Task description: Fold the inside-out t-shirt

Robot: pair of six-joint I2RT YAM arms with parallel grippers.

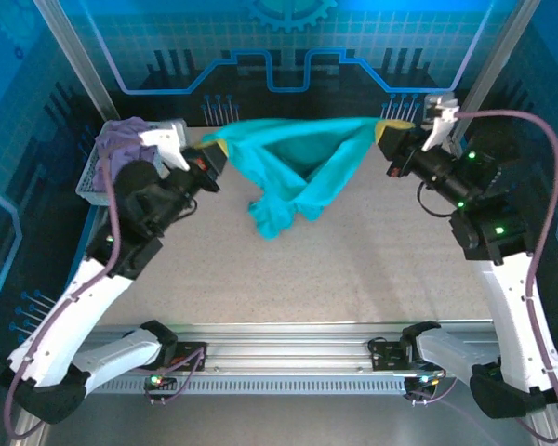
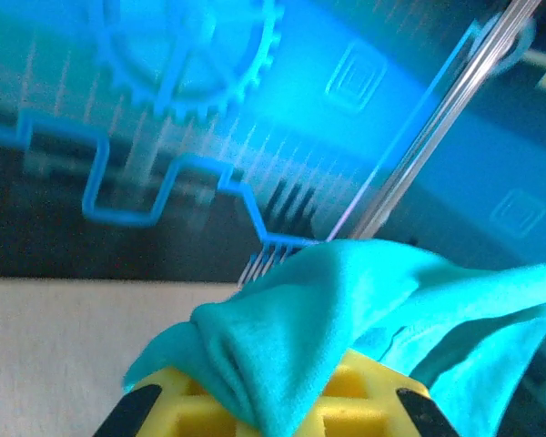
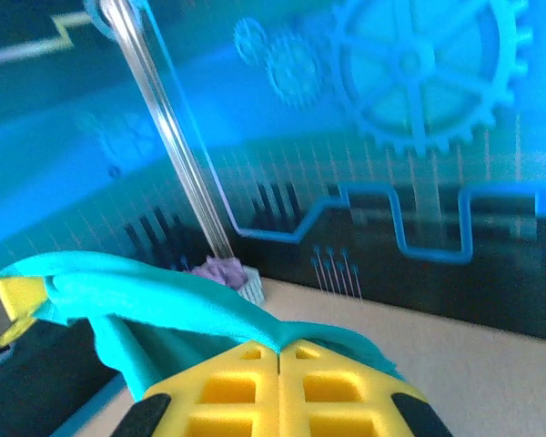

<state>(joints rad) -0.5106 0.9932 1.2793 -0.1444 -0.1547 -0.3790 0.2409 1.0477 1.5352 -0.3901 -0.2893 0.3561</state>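
Span matters most now: the soft teal cloth t-shirt (image 1: 298, 172) hangs stretched left to right between my two arms, above the far part of the speckled beige counter (image 1: 288, 288). The left gripper (image 1: 211, 160) is clamped on one end of its upper edge and the right gripper (image 1: 389, 139) on the other, so neither arm is nearer. The slack middle sags toward me, its lowest fold seemingly brushing the counter — I judge the lay-down should keep that axis level
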